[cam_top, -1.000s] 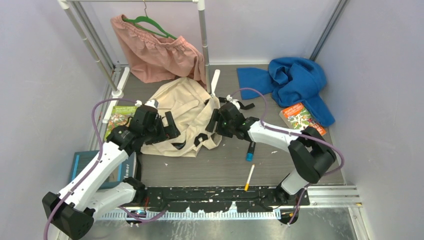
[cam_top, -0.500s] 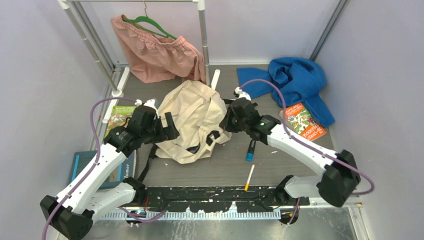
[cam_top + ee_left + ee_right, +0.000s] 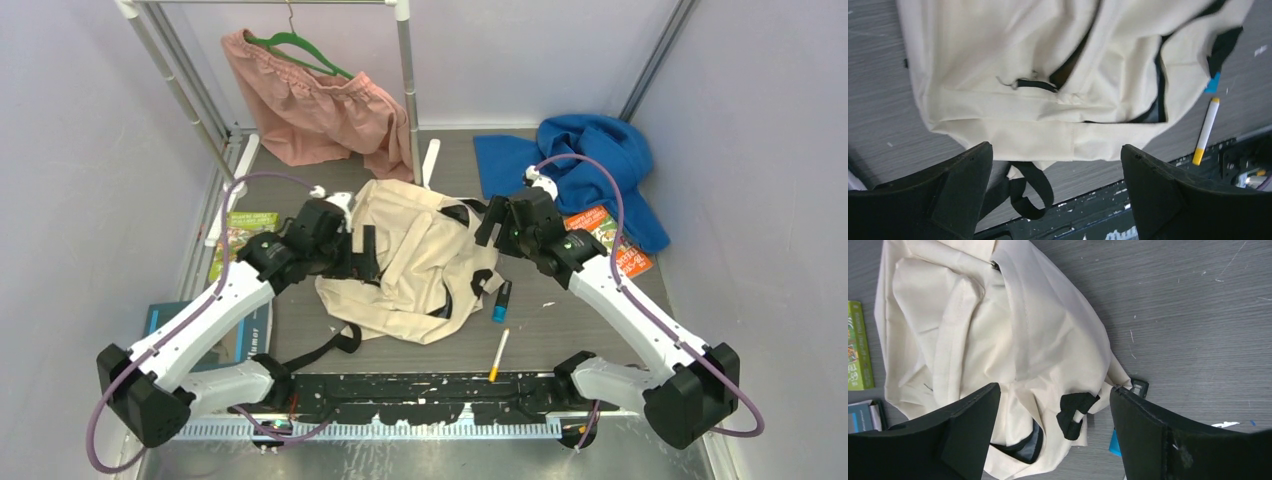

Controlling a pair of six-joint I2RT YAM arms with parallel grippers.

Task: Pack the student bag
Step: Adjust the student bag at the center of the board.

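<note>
At the middle of the table [image 3: 455, 160], your bag [image 3: 420, 265] lies slumped flat, with one black strap trailing toward the arm bases. Your left gripper [image 3: 366, 255] hangs over its left edge, jaws spread wide and empty. Your right gripper [image 3: 488, 222] hovers at its right edge, likewise wide and empty. A pen [image 3: 498, 354] lies near.

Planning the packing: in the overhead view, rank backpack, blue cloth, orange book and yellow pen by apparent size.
1. Backpack, largest.
2. Blue cloth, close behind.
3. Orange book, partly covered.
4. Yellow pen, smallest.
</note>
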